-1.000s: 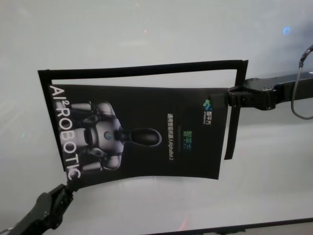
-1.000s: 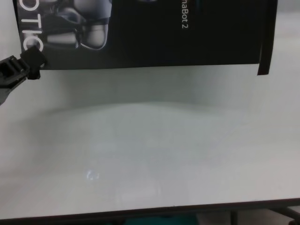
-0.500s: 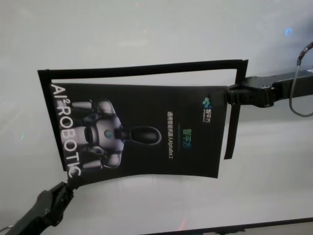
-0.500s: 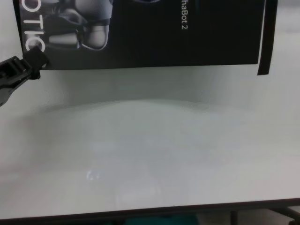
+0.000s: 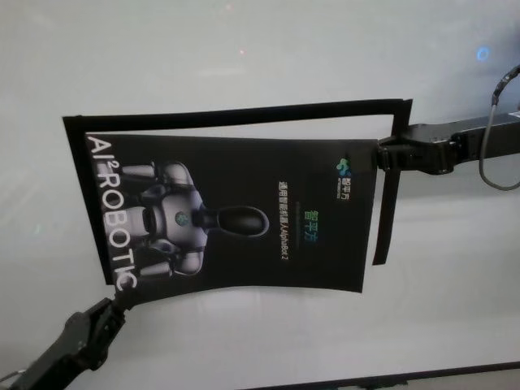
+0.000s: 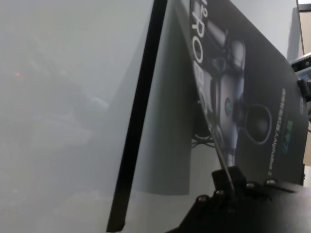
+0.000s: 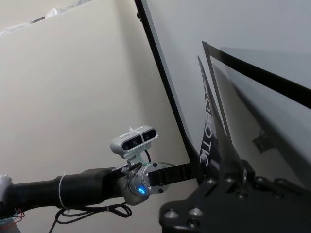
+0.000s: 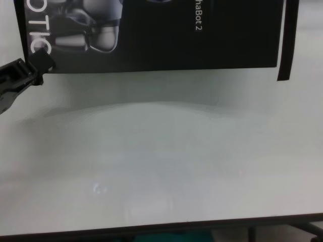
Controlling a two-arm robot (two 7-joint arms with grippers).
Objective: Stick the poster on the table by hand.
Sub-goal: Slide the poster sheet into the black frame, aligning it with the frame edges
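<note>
The poster (image 5: 236, 215), a black glossy sheet with white lettering and a robot picture, hangs stretched just above the pale table (image 5: 244, 49) and casts a soft shadow on it. My left gripper (image 5: 110, 307) is shut on the poster's near left corner, also seen in the chest view (image 8: 35, 68) and the left wrist view (image 6: 228, 182). My right gripper (image 5: 380, 154) is shut on the far right corner. The right wrist view shows the poster (image 7: 214, 126) edge-on, rising from the right gripper (image 7: 238, 170).
A narrow black strip (image 5: 236, 114) runs along the poster's far side. A second strip (image 5: 382, 219) hangs down its right side. The table's dark front edge (image 8: 161, 229) lies close to me. The left arm's wrist camera (image 7: 133, 141) shows beyond the table edge.
Both grippers have carried the poster slightly farther from me. Its near edge hangs flatter than before, and the left gripper has risen a little in the chest view.
</note>
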